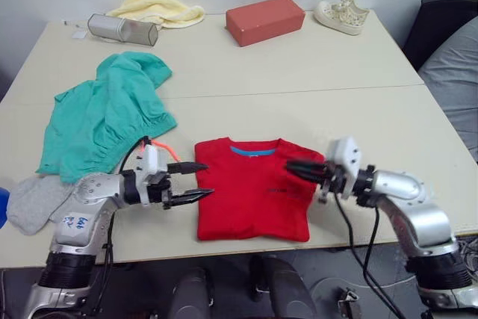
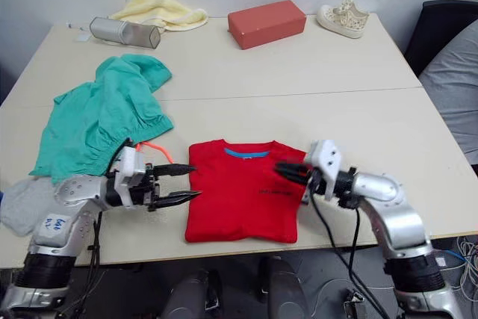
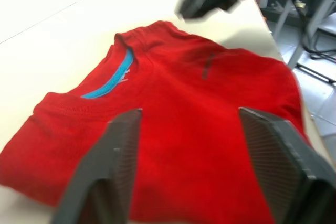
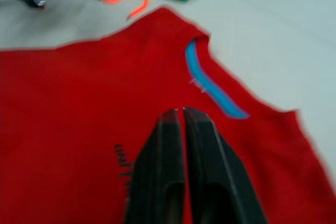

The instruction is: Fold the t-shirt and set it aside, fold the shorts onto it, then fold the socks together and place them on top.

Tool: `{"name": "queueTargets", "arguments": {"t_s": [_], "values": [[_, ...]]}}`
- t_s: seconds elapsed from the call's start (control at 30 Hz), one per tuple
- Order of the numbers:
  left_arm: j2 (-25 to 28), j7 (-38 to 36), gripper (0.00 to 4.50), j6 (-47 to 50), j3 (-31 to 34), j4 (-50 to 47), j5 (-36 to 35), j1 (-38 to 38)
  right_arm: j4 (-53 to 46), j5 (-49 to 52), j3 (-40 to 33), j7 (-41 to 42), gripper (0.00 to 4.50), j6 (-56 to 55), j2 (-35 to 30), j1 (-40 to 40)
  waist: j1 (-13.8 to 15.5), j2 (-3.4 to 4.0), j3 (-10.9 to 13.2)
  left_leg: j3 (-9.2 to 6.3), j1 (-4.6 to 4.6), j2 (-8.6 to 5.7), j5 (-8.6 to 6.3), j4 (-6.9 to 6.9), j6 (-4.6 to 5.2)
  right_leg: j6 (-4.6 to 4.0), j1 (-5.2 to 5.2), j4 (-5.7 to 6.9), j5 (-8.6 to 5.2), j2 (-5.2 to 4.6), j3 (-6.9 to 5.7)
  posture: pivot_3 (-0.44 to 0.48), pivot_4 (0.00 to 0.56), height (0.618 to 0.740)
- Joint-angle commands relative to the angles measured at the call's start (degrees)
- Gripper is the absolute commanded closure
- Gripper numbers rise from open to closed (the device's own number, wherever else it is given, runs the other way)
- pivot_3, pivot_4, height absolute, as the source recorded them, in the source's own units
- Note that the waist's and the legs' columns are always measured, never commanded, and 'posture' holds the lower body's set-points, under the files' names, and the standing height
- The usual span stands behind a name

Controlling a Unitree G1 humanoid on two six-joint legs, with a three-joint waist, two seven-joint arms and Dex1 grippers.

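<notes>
- Jaws of the left gripper [image 1: 196, 181] stand parted, two black fingers spread one above the other, holding nothing; they hover at the 9 o'clock edge of the folded t-shirt.
- Jaws of the right gripper [image 1: 293, 169] are nearly closed with a narrow gap, nothing pinched between them; in the right wrist view the fingertips [image 4: 181, 116] point over the red cloth just below the collar.
- Bright red cotton t-shirt [image 1: 252, 188], folded into a neat rectangle with its blue inner neck label [image 1: 252, 152] toward 12 o'clock, lies flat on the pale counter [image 1: 299, 65] near the 6 o'clock edge, between the two grippers.
- Teal green soft shorts [image 1: 104, 116] lie rumpled at about 10 o'clock from the t-shirt, just apart from it; their neon orange drawstring [image 1: 166, 149] trails out beside the left wrist.
- Small light grey knit socks [image 1: 36, 201] lie at 9 o'clock, touching the lower hem of the shorts, at the counter's left edge.
- Along the far 12 o'clock side of the counter, from 11 to 1 o'clock: a silver mesh cylinder lying on its side [image 1: 123, 29], a crumpled pale yellow cloth [image 1: 158, 7] behind it, a brick-red rectangular block [image 1: 264, 19], and a cream lace-up shoe [image 1: 342, 15].
</notes>
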Motion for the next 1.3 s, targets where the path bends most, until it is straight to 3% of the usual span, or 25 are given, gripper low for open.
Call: {"name": "queueTargets", "arguments": {"t_s": [0.03,0.1,0.2,0.57,0.83,1.07,1.3], "values": [[-3.4,7.9,2.89,2.4,-3.6,0.5,5.2,-0.7,0.3,-7.0,3.6,-6.3,4.50,-3.4,2.7,1.2,0.0,0.00,0.0,0.00,-0.01,0.00,0.03,0.01,-0.03,0.01,0.00,0.01,0.01,0.00,0.01,0.000,0.150,0.740],[-4.9,15.4,3.54,-1.0,-5.4,3.6,13.2,-1.4,2.0,-9.2,3.9,-9.5,4.50,-4.8,4.5,1.9,0.1,-0.01,0.0,0.00,0.01,-0.03,0.06,0.02,-0.05,0.02,0.00,0.03,0.01,-0.02,0.02,0.000,0.150,0.740],[-7.4,18.8,4.47,1.8,-4.2,4.1,12.3,-1.6,3.5,-9.1,1.9,-12.0,4.50,-4.3,6.1,1.9,0.0,-0.03,0.0,0.00,-0.01,-0.04,0.07,0.01,0.00,0.02,0.00,0.02,0.03,-0.04,0.02,0.000,0.150,0.740],[-5.3,20.1,4.47,1.5,-2.6,4.8,12.9,0.6,14.9,-8.7,-7.4,-16.4,4.50,-8.9,4.6,0.3,0.0,-0.04,0.0,-0.01,0.06,-0.03,0.18,-0.03,0.07,-0.06,0.03,0.03,0.08,-0.04,0.01,0.000,0.150,0.740],[-7.8,13.1,4.47,-0.6,1.2,0.7,2.0,-1.6,6.3,-3.8,-3.4,-11.4,4.50,-8.1,7.1,-4.0,-0.1,-0.02,0.0,0.00,0.01,-0.01,0.23,-0.05,0.10,-0.06,0.01,0.01,0.09,-0.05,0.02,0.000,0.150,0.740],[-8.6,14.5,4.47,-0.1,-4.1,3.6,7.2,-4.4,10.4,-10.0,1.9,-15.4,4.50,-5.4,10.1,-7.0,0.1,-0.03,0.0,-0.05,-0.01,-0.04,0.24,-0.07,0.05,-0.05,0.01,0.02,0.11,-0.06,-0.04,0.000,0.150,0.740],[-10.2,22.0,4.47,2.2,-5.2,9.2,13.2,-7.6,17.6,-13.1,-0.1,-20.5,4.50,-7.0,10.7,-8.0,-0.1,-0.03,0.0,0.01,-0.05,-0.09,0.21,-0.06,0.06,0.06,0.01,-0.09,0.17,-0.09,0.00,0.000,0.150,0.740]]}}
